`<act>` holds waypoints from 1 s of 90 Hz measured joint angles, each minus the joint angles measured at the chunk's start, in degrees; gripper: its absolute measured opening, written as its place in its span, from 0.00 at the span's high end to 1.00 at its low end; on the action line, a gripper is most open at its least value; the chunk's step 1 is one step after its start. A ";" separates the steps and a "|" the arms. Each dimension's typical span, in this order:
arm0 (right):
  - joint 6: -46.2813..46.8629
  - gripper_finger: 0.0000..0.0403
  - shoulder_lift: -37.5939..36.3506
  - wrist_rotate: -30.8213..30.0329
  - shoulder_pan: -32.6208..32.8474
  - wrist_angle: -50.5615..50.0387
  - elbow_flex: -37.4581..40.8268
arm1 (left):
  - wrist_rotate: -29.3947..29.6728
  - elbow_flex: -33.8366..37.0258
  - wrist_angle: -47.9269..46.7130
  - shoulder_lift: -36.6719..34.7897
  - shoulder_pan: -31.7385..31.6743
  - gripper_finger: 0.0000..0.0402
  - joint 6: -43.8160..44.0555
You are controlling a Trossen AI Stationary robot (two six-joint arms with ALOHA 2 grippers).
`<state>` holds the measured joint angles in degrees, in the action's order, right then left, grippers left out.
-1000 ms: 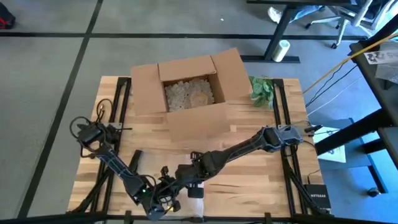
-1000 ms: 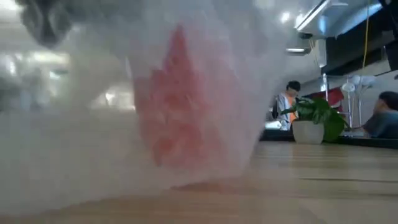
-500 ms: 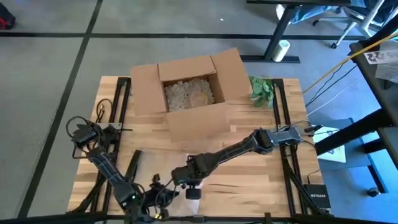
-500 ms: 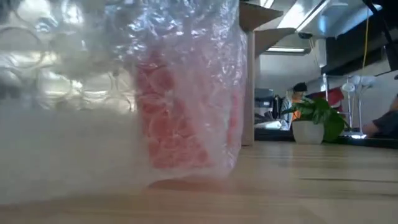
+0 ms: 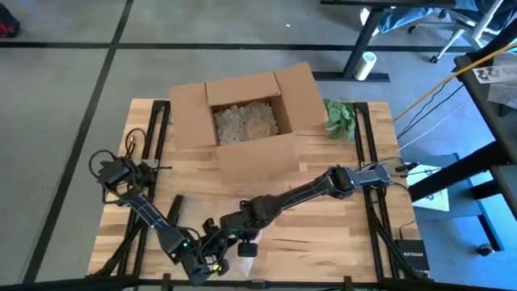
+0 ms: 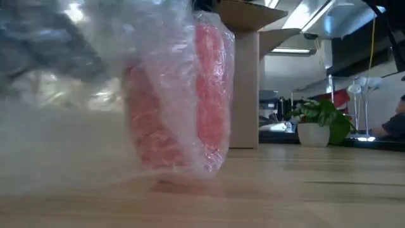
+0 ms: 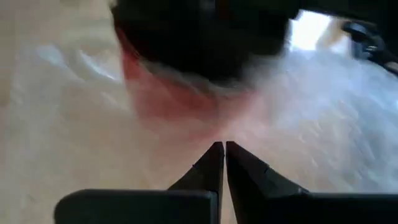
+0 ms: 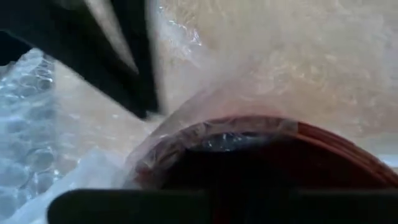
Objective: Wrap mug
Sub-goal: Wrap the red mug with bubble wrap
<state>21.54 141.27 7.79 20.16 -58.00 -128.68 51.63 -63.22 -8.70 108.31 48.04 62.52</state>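
Wooden counter (image 5: 323,226) with open cardboard box (image 5: 242,117) and potted plant (image 6: 319,123), red mug (image 6: 174,101) in bubble wrap (image 6: 57,139) at near edge, left hand (image 7: 224,155) pinched closed just beside it, right hand (image 5: 241,234) over mug, grip unclear

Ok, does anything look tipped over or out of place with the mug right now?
Yes. In the low view the red mug, swathed in bubble wrap, leans to one side rather than standing flat on the table. Nothing looks spilled or broken.

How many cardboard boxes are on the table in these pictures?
1. The cardboard box stands open at the far middle of the table, beside the small plant. No other box shows.
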 joint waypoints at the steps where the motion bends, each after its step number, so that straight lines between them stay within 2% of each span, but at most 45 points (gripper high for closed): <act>1: 0.00 1.00 0.00 0.04 0.01 0.04 0.00 | 0.34 0.00 0.06 0.00 -0.07 1.00 -0.12; 18: 0.31 1.00 0.00 0.24 0.47 0.20 0.02 | 5.41 -1.09 0.25 -0.02 0.45 1.00 -1.75; 39: 0.48 1.00 -0.08 0.44 0.92 1.18 0.00 | 13.52 -4.71 0.21 -0.11 2.71 1.00 -9.51; 65: 1.62 1.00 -0.84 1.23 0.85 -1.06 0.00 | 13.03 -4.70 -0.88 -0.11 0.93 1.00 -8.97; 90: 3.92 1.00 -7.28 -5.17 1.95 -3.52 0.11 | 10.28 -4.74 -2.28 -0.33 -1.78 1.00 -8.52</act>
<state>25.46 133.99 2.62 22.11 -61.52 -128.57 61.92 -67.96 -10.98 107.98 46.27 54.00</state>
